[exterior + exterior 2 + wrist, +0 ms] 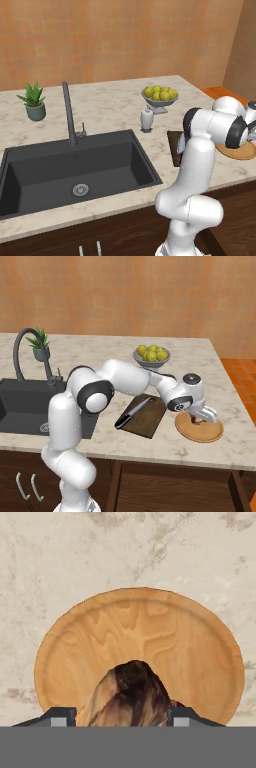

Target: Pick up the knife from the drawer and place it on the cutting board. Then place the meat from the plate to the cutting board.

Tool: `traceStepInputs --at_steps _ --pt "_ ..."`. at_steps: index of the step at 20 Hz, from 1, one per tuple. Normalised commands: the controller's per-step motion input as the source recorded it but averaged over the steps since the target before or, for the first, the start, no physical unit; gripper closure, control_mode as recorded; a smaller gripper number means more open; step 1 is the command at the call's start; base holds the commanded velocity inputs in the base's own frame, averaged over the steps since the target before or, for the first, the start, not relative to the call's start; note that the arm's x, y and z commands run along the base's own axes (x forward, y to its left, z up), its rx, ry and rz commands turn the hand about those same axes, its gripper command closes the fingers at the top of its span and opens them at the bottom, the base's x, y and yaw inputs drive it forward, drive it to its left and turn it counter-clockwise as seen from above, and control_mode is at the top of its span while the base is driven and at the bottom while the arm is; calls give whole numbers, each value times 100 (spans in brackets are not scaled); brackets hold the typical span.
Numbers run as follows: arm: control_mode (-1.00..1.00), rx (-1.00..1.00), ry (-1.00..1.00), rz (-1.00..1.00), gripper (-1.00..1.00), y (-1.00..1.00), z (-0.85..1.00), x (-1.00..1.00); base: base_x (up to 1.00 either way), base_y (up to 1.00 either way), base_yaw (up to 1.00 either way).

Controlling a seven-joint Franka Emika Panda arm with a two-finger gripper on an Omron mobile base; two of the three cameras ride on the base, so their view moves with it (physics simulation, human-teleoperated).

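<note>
The first half of the task looks finished: the knife lies flat on the cutting board, its black handle toward the front edge of the bench and its pale blade pointing toward the wall. The second half is, I judge, in progress. My claw is low over the plate, and in the hand view the meat sits between my two fingertips, which stand on either side of it. If they already press on the meat or are only close beside it, I cannot tell. If the meat is still touching the plate, this too is not clear to me. The plate carries nothing else that I can see, and it stands just beside the cutting board, at its right in the right base view. What remains is to bring the meat over to the board, next to the knife. Further back, the grey fruit bowl holds several yellow lemons, and the dark sink is empty.
</note>
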Motion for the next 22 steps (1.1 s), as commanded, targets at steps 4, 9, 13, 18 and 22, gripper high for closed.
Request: traceStepInputs --at_steps 4,9,13,18,22 --pt "-100 3 0 4 100 100 44 -31 0 0 0" --pt "-100 0 2 1 100 100 48 -2 0 0 0" --pt "-100 0 20 2 100 100 16 3 0 0 0" --pt "-100 6 18 4 100 63 -23 0 0 0 0" --pt "-100 0 1 0 100 62 -33 23 0 0 0"
